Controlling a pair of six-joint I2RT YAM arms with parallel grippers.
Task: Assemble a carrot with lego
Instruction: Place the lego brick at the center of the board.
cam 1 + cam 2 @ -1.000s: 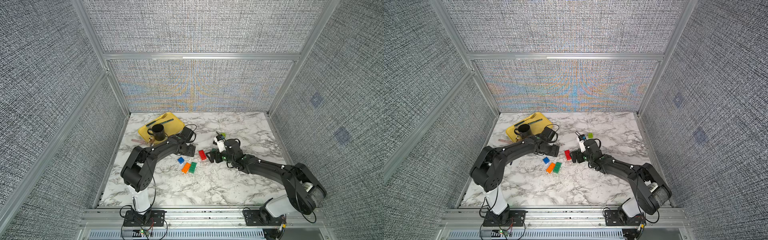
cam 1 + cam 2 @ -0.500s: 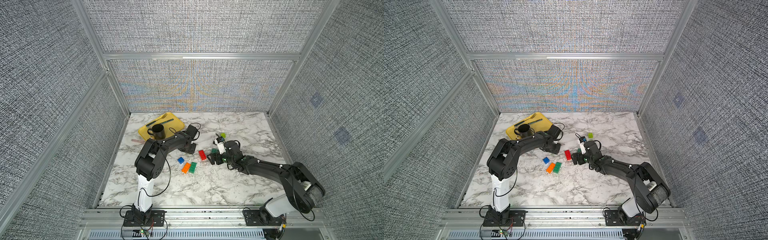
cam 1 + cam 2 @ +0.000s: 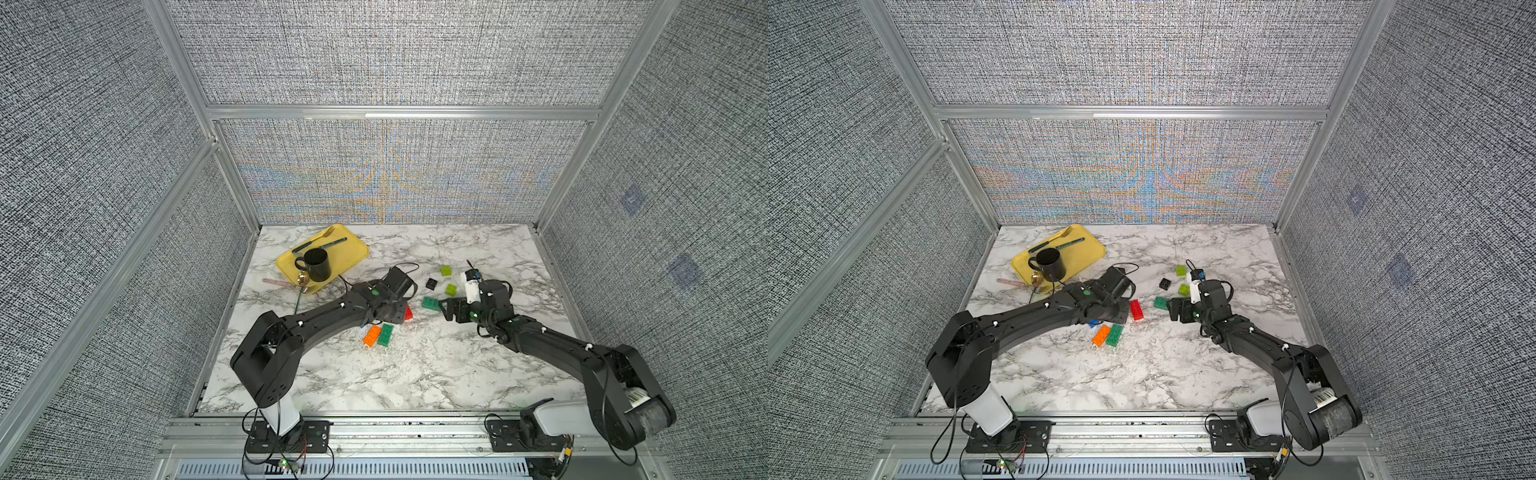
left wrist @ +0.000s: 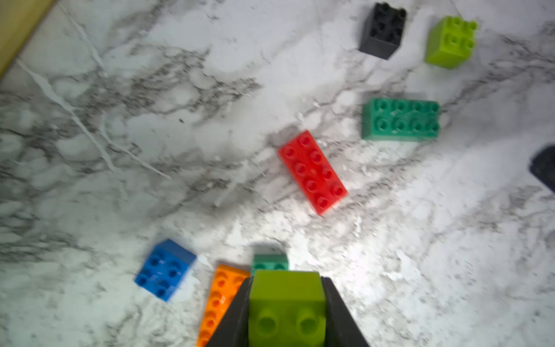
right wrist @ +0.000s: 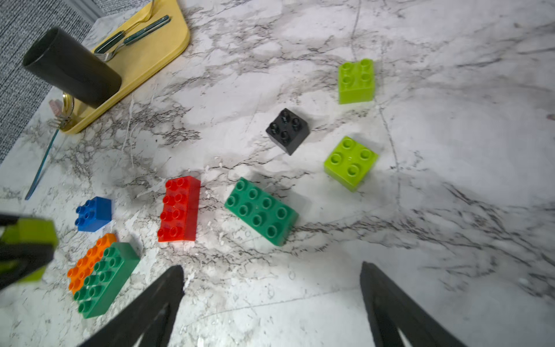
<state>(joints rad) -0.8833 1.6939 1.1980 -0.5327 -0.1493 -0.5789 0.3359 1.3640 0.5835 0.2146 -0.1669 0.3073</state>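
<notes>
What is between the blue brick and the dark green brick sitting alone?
The red brick, seen in the right wrist view between the blue brick and lone dark green brick.

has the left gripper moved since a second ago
Yes. In both top views the left gripper has shifted away from the yellow tray, toward the front edge, and now sits by the orange brick, shut on a lime brick.
</notes>
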